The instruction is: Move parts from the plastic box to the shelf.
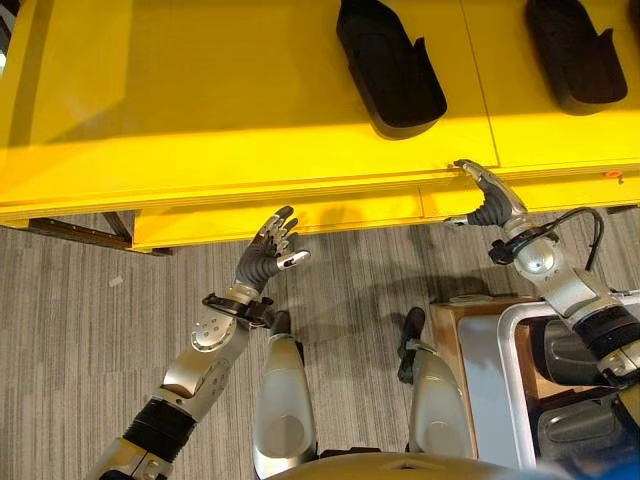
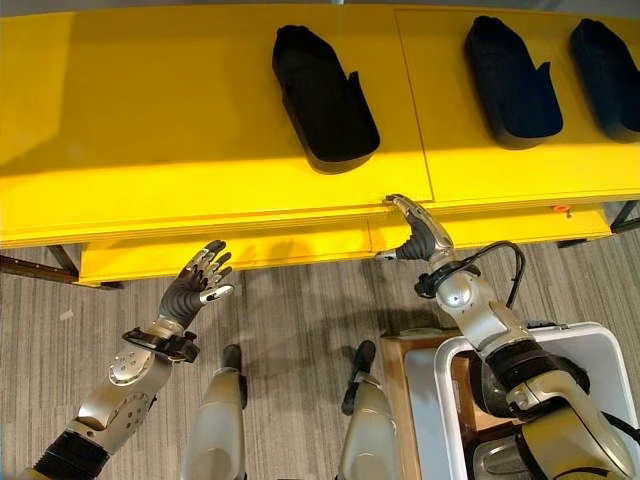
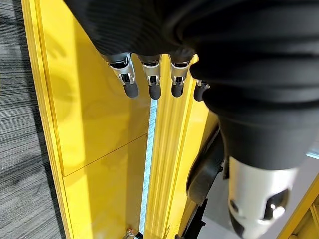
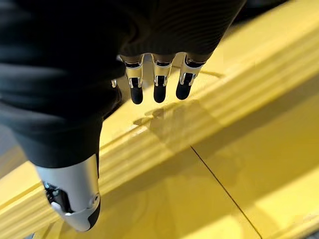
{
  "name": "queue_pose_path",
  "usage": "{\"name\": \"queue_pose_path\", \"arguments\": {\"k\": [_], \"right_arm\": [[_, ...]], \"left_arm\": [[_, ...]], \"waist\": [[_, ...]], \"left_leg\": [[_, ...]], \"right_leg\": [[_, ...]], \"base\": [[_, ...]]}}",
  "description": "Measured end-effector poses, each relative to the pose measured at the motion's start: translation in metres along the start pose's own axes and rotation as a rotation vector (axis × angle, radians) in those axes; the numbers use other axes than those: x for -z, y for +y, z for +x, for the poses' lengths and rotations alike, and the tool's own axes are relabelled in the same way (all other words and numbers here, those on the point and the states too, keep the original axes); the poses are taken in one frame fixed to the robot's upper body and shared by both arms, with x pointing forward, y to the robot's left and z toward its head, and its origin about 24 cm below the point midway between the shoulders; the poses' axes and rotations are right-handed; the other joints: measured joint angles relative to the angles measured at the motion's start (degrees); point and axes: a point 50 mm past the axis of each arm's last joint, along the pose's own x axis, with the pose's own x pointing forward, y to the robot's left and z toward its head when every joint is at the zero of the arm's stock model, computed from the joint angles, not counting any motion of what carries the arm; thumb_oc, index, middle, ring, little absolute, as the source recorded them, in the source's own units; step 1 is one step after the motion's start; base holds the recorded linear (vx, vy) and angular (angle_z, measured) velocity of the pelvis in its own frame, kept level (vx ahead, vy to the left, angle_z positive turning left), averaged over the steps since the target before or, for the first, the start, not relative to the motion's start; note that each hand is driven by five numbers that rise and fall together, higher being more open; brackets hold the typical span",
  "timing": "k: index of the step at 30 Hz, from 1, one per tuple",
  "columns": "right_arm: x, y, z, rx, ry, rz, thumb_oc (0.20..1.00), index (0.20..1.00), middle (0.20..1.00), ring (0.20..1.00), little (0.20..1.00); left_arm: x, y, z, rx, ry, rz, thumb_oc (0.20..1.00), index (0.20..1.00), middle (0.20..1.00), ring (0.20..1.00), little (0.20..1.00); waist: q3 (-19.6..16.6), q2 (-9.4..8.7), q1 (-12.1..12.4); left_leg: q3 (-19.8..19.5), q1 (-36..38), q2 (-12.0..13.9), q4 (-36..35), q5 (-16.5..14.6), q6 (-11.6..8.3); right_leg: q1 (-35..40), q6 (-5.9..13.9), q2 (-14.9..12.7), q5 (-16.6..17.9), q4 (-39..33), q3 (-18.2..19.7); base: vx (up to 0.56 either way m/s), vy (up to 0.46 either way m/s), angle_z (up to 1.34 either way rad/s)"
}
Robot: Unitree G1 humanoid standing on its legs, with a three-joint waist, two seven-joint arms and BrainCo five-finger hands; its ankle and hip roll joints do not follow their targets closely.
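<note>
Three black parts [image 2: 325, 100] [image 2: 512, 85] [image 2: 608, 65] lie well apart on the yellow shelf [image 2: 150, 130], largest item, spanning the far side. White plastic box [image 2: 445, 400] at near right holds dark parts [image 1: 570, 355]. Right hand [image 2: 420, 232], fingers straight, empty, reaches the shelf's front edge. Left hand [image 2: 195, 285], fingers spread, empty, hangs over grey floor [image 1: 90, 320] short of that edge. No legible writing.

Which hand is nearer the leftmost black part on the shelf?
Right. The right hand is at the shelf edge just below the black part; the left hand hovers lower, over the floor.
</note>
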Motion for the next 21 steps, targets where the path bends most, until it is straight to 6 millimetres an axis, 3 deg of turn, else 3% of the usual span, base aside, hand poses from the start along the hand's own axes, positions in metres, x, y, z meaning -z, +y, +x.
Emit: {"name": "queue_pose_path", "arguments": {"k": [10, 14, 21], "right_arm": [[0.0, -0.02, 0.008, 0.021, -0.033, -0.386, 1.0, 1.0, 1.0, 1.0, 1.0], [0.001, -0.023, 0.013, 0.025, -0.019, -0.403, 1.0, 1.0, 1.0, 1.0, 1.0], [0.004, -0.013, 0.016, -0.023, -0.005, -0.416, 1.0, 1.0, 1.0, 1.0, 1.0]], "left_arm": [[-0.001, 0.001, 0.001, -0.008, -0.01, -0.002, 1.0, 1.0, 1.0, 1.0, 1.0], [-0.002, 0.0, 0.001, -0.008, -0.012, -0.002, 1.0, 1.0, 1.0, 1.0, 1.0], [-0.002, 0.001, 0.002, -0.018, -0.014, -0.003, 1.0, 1.0, 1.0, 1.0, 1.0]], "waist": [[0.09, 0.0, 0.98], [0.09, 0.0, 1.33], [0.09, -0.01, 1.47]], "left_leg": [[-0.24, -0.63, -0.1, 0.81, -0.52, 0.29], [-0.28, -0.7, -0.26, 0.91, -0.52, 0.29], [-0.33, -0.78, -0.74, 0.99, -0.52, 0.29]], "right_leg": [[-0.13, 0.06, -0.1, -0.03, 0.09, -0.21], [-0.13, 0.06, -0.24, -0.03, 0.16, -0.23], [-0.07, 0.08, -0.71, -0.01, 0.2, -0.28]], "base": [[0.0, 0.001, 0.01], [0.0, 0.0, 0.0], [0.0, 0.0, 0.0]]}}
